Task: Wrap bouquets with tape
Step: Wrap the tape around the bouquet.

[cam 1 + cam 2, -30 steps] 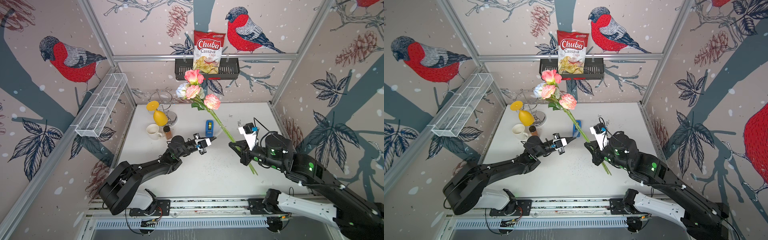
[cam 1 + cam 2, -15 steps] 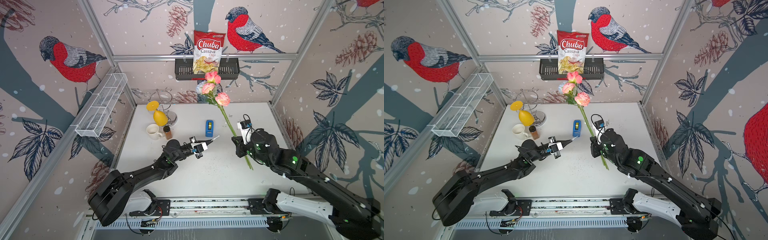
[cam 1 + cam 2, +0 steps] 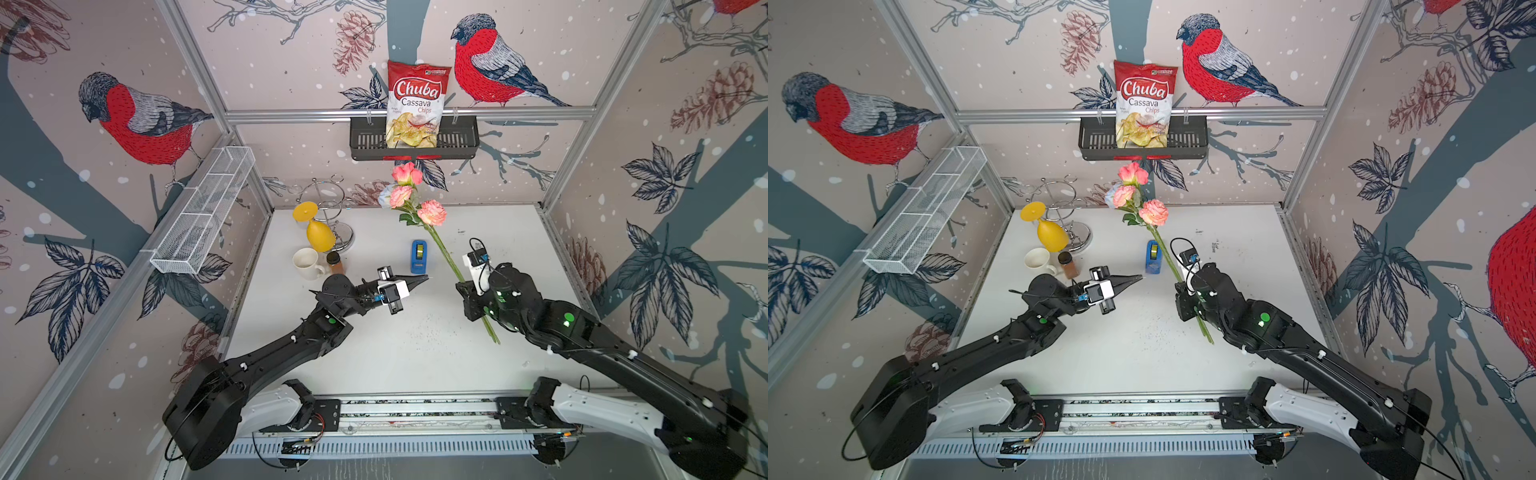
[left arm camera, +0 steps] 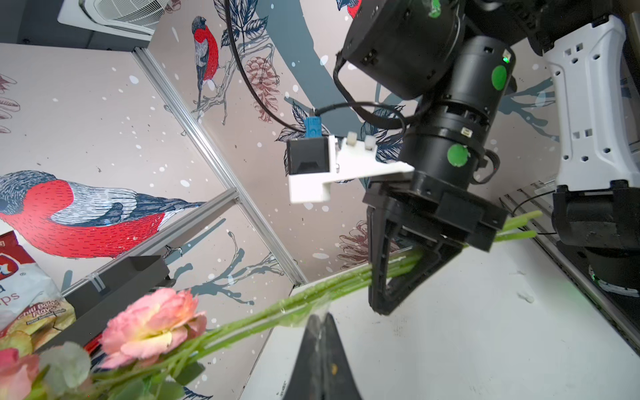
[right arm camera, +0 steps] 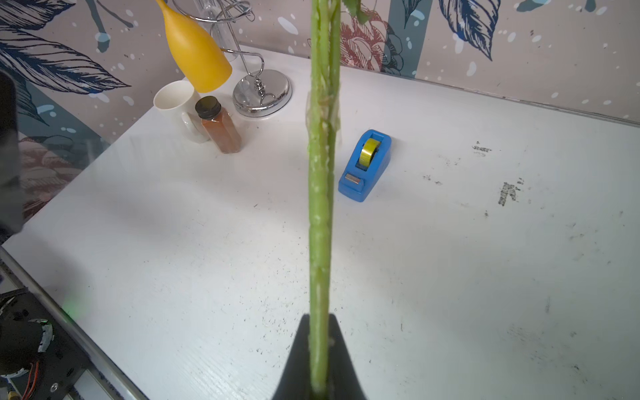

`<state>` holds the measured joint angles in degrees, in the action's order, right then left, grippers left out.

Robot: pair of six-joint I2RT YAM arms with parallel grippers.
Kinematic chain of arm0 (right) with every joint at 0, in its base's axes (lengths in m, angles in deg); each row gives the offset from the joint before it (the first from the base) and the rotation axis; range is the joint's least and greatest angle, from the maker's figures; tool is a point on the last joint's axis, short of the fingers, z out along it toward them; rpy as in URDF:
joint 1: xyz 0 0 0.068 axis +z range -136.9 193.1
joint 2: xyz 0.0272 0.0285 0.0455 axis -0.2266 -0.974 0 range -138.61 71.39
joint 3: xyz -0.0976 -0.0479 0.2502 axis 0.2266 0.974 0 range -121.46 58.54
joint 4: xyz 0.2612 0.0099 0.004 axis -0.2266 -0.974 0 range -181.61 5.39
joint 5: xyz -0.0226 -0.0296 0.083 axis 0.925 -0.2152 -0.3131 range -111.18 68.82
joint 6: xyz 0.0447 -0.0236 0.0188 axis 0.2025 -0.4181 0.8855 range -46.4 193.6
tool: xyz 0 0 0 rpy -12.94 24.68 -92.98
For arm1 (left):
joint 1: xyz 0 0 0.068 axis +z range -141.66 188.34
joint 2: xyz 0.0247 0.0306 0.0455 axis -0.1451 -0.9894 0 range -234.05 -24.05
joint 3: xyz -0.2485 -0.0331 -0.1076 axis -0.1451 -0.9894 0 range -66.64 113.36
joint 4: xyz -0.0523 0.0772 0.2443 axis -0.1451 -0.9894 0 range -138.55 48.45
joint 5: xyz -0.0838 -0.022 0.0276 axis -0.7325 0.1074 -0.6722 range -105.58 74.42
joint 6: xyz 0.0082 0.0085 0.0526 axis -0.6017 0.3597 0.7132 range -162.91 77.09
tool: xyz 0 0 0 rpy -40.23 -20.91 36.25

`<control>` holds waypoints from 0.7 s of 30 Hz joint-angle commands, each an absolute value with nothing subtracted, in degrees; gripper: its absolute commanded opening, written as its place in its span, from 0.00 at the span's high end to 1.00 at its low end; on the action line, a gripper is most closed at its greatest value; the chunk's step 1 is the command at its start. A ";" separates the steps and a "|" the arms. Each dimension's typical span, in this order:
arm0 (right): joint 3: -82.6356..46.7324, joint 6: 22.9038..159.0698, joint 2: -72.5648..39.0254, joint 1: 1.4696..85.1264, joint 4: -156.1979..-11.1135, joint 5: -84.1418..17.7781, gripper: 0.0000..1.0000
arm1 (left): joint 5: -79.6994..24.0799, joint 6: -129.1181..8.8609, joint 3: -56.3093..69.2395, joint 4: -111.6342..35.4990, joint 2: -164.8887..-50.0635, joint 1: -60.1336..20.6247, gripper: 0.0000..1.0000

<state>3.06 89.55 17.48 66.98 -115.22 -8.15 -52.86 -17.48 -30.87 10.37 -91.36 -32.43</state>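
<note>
White table [image 3: 415,365]; right pincer [image 3: 462,289] clamps tilted bouquet [image 3: 431,212].

L arm [image 3: 291,345] stretched low and fwd, wrist about level, L gripper [image 3: 424,279] pinched tight, tips together, bit of clear tape betw them, pointing across at the R side. R arm [image 3: 623,361] angled in from opp side, forearm sloping down, R gripper [image 3: 459,286] clamped on the bouquet [image 3: 446,257] stems. Grippers near each other, not touching.

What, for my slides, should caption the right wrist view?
Right gripper shut on bouquet stems; blue tape dispenser on table beyond.
</note>
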 commanded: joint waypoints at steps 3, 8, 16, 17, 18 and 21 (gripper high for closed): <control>4.00 88.00 16.26 67.69 -110.99 -9.51 1.00 | -54.36 -15.72 -26.39 7.05 -93.89 -33.30 1.00; 4.46 87.37 15.49 69.60 -110.02 -10.02 1.00 | -53.01 -14.06 -22.35 6.31 -97.91 -33.32 1.00; 5.33 87.22 15.56 74.81 -107.22 -8.67 1.00 | -47.40 -12.40 -17.39 4.64 -105.32 -33.32 1.00; 5.37 87.19 15.45 75.33 -106.92 -8.58 1.00 | -47.44 -12.95 -17.17 5.15 -106.00 -33.32 1.00; 5.38 87.24 15.29 75.86 -106.81 -8.29 1.00 | -47.33 -13.18 -16.84 5.38 -106.43 -33.32 1.00; 5.70 87.56 14.97 76.98 -106.79 -7.27 1.00 | -47.05 -13.68 -15.76 5.51 -107.10 -33.32 1.00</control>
<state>5.66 88.41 15.08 76.19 -110.54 -7.86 -48.38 -13.04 -16.75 4.56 -106.59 -33.41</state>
